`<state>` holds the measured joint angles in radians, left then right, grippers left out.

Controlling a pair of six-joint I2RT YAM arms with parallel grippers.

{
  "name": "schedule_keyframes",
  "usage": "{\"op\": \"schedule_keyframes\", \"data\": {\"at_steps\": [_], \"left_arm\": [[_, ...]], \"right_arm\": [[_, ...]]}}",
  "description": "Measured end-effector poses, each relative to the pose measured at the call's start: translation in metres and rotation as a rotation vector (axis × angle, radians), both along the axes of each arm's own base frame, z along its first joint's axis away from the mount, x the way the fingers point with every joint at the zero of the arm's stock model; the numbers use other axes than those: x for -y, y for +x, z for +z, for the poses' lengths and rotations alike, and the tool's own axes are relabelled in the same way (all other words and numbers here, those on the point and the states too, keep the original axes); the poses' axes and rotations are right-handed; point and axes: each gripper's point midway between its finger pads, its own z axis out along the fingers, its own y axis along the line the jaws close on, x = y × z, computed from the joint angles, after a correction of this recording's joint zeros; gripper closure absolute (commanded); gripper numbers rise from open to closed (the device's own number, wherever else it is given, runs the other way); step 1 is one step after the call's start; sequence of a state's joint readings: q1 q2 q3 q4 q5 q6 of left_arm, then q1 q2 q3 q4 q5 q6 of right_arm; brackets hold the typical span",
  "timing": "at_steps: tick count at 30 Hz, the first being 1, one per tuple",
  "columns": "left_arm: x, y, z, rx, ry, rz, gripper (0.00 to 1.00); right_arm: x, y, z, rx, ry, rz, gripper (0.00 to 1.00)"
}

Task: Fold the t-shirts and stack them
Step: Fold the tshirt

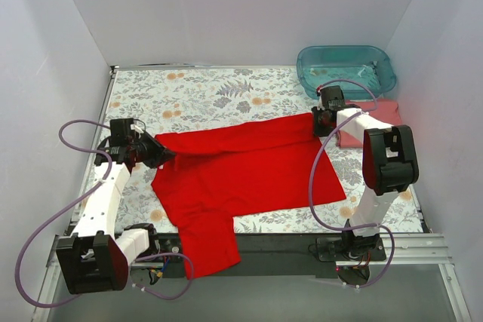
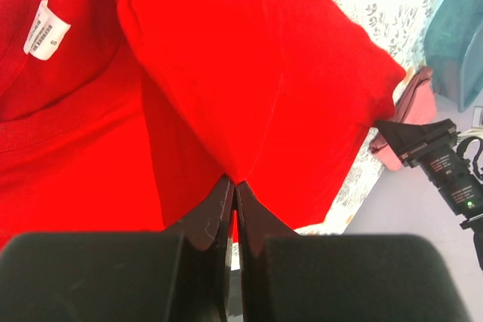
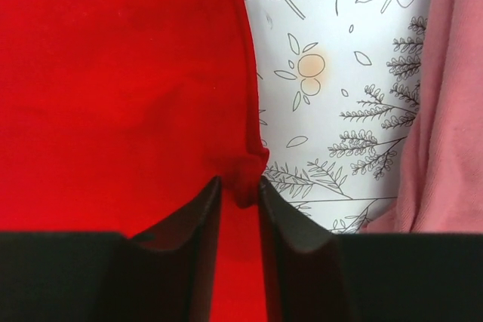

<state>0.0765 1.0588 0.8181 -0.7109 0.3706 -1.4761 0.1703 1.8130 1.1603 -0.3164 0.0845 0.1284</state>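
A bright red t-shirt (image 1: 249, 175) lies spread across the middle of the floral table, one sleeve hanging over the near edge. My left gripper (image 1: 156, 154) is shut on its left edge; the left wrist view shows the red cloth (image 2: 249, 88) pinched between closed jaws (image 2: 234, 184), with a white size label (image 2: 47, 29) at the collar. My right gripper (image 1: 323, 122) is opening on the shirt's far right corner (image 3: 245, 186). The salmon-pink folded shirt (image 1: 373, 122) lies at the right, just beyond the right gripper, and shows in the right wrist view (image 3: 445, 111).
A translucent teal plastic tub (image 1: 346, 69) stands at the back right corner. White walls close in the table on three sides. The floral tablecloth (image 1: 204, 92) shows behind the red shirt.
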Motion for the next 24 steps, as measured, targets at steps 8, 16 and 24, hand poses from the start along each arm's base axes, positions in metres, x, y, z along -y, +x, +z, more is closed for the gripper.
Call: {"op": "schedule_keyframes", "data": {"at_steps": [8,16,24], "left_arm": [[-0.002,0.012,-0.005,0.008,0.018,-0.022,1.00],[-0.021,0.095,-0.026,0.004,0.115,-0.039,1.00],[-0.032,0.162,-0.069,-0.025,0.187,-0.064,1.00]], "right_arm": [[-0.010,-0.003,0.016,0.034,-0.013,0.024,0.55],[-0.114,-0.018,0.085,0.261,0.006,0.315,0.55],[-0.256,-0.073,0.080,0.327,0.079,0.759,0.59]]}}
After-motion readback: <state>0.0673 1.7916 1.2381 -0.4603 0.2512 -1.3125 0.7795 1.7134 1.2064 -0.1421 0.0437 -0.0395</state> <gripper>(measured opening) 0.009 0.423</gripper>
